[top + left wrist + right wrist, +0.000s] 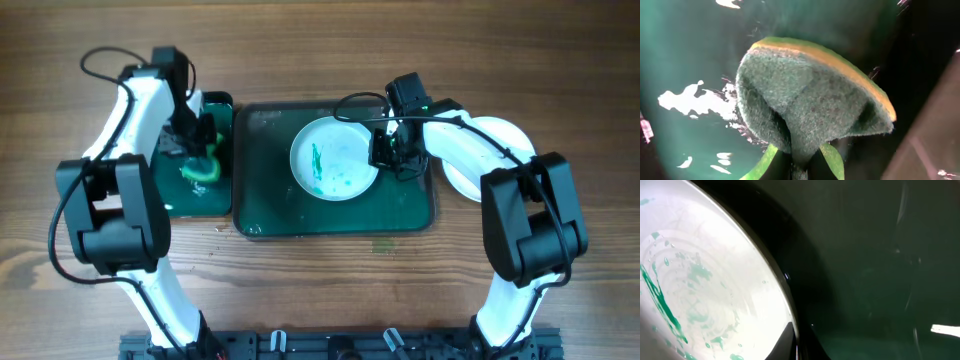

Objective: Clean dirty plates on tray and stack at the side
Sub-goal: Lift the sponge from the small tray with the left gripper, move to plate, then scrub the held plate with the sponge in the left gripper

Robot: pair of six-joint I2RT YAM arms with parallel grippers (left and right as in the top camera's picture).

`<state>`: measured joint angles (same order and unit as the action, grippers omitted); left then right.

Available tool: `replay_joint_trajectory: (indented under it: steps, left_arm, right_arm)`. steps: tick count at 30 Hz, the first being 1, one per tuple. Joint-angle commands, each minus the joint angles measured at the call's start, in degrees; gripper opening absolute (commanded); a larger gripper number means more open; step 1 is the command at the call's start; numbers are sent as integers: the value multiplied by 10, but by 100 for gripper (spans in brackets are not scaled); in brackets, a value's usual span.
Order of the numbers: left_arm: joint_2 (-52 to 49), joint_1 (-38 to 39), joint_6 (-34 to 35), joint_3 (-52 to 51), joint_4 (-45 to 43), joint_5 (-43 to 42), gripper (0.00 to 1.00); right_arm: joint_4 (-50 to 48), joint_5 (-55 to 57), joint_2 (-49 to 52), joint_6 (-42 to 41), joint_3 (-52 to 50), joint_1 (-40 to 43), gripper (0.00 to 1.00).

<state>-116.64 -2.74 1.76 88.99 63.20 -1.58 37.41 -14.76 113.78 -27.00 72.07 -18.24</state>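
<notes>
A white plate [333, 158] with teal-green smears lies on the large dark green tray [400, 215]. My right gripper [385, 150] is at the plate's right rim. In the right wrist view the fingers [795, 345] are shut on the rim of the plate [700, 280], over the tray floor [880, 255]. More white plates [462, 182] lie right of the tray, partly hidden under my right arm. My left gripper [200, 150] is shut on a green sponge [200, 168]. In the left wrist view the fingers [802, 160] pinch the folded sponge [810, 95].
A smaller narrow dark green tray [190, 205] stands left of the large tray, under the sponge. Its wet floor shows in the left wrist view [680, 50]. The wooden table [320, 270] surrounds both trays.
</notes>
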Motion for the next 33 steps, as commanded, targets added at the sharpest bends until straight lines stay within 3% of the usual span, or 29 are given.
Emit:
replay_joint_trajectory:
  steps: [1, 8, 9, 15, 22, 33]
  left_arm:
    - [54, 2, 37, 75, 21, -41, 4]
    - [70, 61, 87, 85, 11, -91, 4]
    - [61, 107, 128, 85, -3, -91, 4]
    - [17, 193, 176, 85, -38, -87, 4]
    - [-50, 226, 187, 85, -32, -120, 4]
    - [-91, 252, 202, 85, -60, -117, 4]
  right_arm:
    - [-3, 58, 12, 1, -17, 3, 4]
    - [-5, 57, 12, 0, -17, 3, 4]
    - [-5, 45, 12, 1, -17, 3, 4]
    - [-20, -14, 12, 0, -23, 3, 4]
    - [-75, -59, 12, -32, -65, 3, 4]
    - [-79, -59, 12, -30, -65, 3, 4]
